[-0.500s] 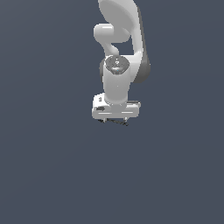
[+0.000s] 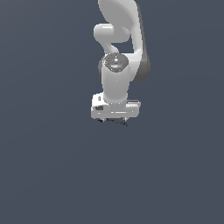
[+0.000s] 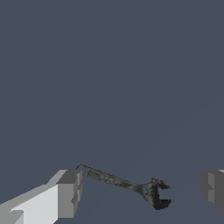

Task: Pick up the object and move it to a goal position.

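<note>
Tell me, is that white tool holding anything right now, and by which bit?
Nothing is held. The tool is open, and the dark wrench lies between its fingers, its handle end close to one finger.

Object (image 3: 131, 187) mottled blackish-grey; pincer (image 2: 114, 119) white.

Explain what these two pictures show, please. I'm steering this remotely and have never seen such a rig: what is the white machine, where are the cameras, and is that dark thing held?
The white jointed machine is a simulated robot arm. It ends in a white two-fingered gripper, pointing down at a plain grey-blue surface.

The exterior view comes from a camera off the arm. The wrist view comes from a camera on the arm's wrist, looking past the grey fingers.

The thin, dark, wrench-shaped object lies between those fingers. They stand wide apart: one end is at one finger, while the forked end is clear of the other. So the gripper is open and not gripping it. In the exterior view the object shows only as fine dark lines.
</note>
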Controlling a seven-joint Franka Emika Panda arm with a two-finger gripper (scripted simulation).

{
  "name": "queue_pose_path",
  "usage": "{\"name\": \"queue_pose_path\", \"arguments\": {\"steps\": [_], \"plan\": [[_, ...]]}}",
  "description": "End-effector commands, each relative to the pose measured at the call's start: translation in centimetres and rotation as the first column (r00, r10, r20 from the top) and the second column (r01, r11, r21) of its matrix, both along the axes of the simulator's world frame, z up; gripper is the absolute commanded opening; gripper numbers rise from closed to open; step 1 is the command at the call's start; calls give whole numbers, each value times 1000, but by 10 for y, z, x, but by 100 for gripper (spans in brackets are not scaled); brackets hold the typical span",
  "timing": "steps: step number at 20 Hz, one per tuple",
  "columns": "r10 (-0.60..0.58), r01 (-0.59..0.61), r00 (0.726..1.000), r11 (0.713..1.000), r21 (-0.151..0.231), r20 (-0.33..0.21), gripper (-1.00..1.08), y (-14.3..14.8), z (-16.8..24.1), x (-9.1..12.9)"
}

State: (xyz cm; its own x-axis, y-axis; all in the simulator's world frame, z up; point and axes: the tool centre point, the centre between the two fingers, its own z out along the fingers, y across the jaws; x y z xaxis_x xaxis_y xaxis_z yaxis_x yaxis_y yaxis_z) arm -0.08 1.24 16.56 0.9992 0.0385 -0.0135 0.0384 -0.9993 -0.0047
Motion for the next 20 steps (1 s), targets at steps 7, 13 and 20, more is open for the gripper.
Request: {"name": "queue_pose_path", "arguments": {"steps": [7,13,20], "plan": [[1,-1,1000,1000,0,2,100,0,1,1],[44,-44,999,999,-3,1,100,-2,-4,-2],[157,-157,988,988,-11,-1,100,-7,-17,-10]]}}
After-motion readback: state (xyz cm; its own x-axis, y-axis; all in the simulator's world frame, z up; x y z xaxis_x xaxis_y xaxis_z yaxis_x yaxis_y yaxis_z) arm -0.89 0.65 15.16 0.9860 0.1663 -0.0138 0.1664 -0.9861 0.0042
